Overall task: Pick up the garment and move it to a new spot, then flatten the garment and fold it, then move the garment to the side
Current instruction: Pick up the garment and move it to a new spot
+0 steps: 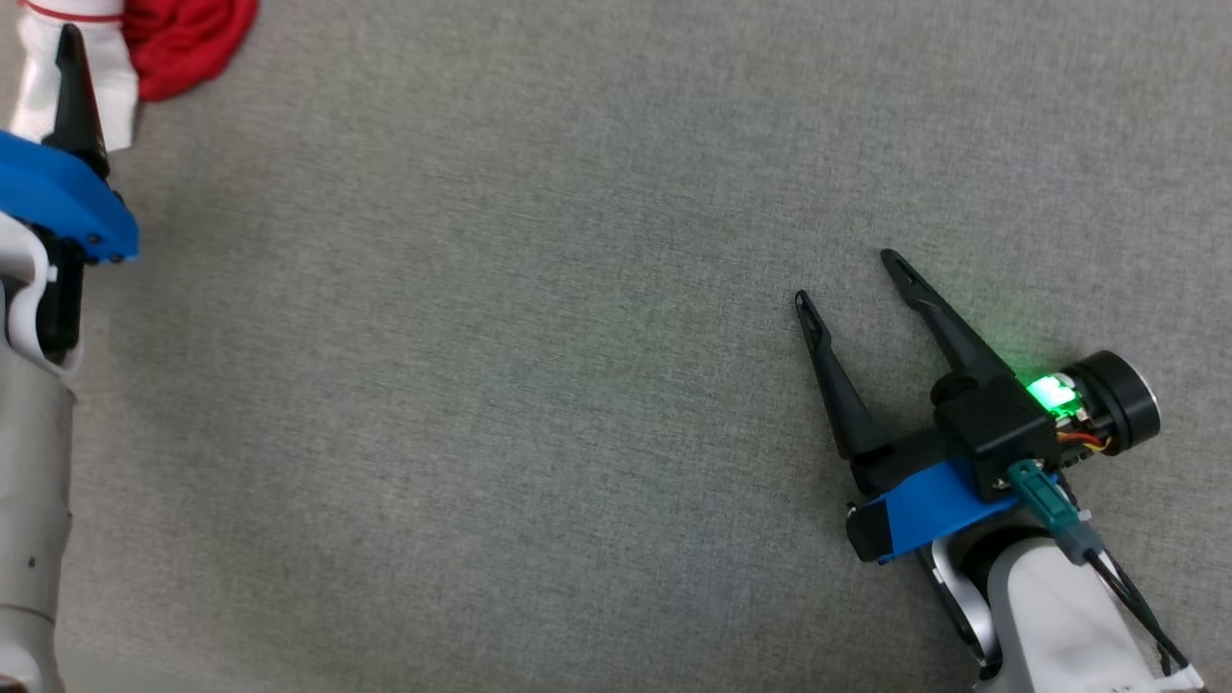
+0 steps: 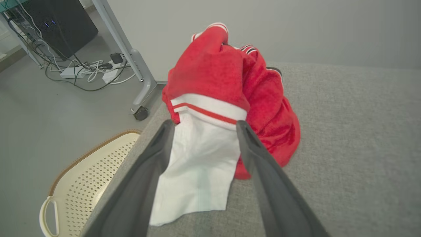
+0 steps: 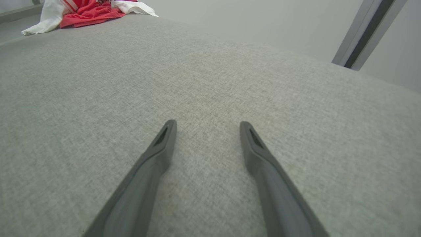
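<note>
No lettering, label, brand mark, number or sign can be read in any of the views.
</note>
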Available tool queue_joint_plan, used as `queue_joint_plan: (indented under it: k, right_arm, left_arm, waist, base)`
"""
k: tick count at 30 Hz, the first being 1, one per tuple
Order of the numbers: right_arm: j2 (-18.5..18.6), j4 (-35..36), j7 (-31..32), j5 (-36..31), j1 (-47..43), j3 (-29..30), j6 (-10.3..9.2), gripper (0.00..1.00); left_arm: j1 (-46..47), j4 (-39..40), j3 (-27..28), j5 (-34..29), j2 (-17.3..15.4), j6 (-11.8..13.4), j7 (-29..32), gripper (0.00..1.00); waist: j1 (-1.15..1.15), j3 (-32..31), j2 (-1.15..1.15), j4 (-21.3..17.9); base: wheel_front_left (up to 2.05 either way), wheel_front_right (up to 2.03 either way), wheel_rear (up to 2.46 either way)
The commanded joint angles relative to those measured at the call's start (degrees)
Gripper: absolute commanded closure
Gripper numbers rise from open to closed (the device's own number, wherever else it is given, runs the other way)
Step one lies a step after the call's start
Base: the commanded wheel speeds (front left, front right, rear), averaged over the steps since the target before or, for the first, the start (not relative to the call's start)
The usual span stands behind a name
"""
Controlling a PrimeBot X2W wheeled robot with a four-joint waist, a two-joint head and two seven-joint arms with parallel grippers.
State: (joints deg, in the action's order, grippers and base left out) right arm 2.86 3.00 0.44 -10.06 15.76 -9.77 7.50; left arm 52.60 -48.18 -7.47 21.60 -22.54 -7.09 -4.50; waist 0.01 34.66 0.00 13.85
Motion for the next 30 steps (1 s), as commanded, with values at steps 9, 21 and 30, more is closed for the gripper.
queue_joint_plan:
  k: [9,21,30]
  right_arm:
    - [0.9,-0.9,-0.8,-0.3,-2.1,2.2,-0.09,0.0]
    - [0.7,-3.3,-4.4,3.3,0.6,1.9,-0.09,0.0]
    - [0.2,-8.6,-8.6,7.5,1.5,1.7,-0.02,0.0]
  left_arm:
    - [9.6,-9.9,-2.0,-0.7,-1.5,-0.4,-2.4,0.2]
    - [13.3,-17.0,-5.6,-1.2,-3.7,-0.5,-5.9,1.0]
    - [15.2,-15.4,-11.0,-2.1,-8.0,-0.4,-7.9,1.0]
  waist:
    - [-0.01,4.5,0.0,-2.6]
    - [-0.01,1.4,0.0,-5.0]
    - [-0.01,-7.5,0.0,-8.0]
  base:
    - [0.0,0.0,0.0]
    - [0.0,0.0,0.0]
    - [0.0,0.0,0.0]
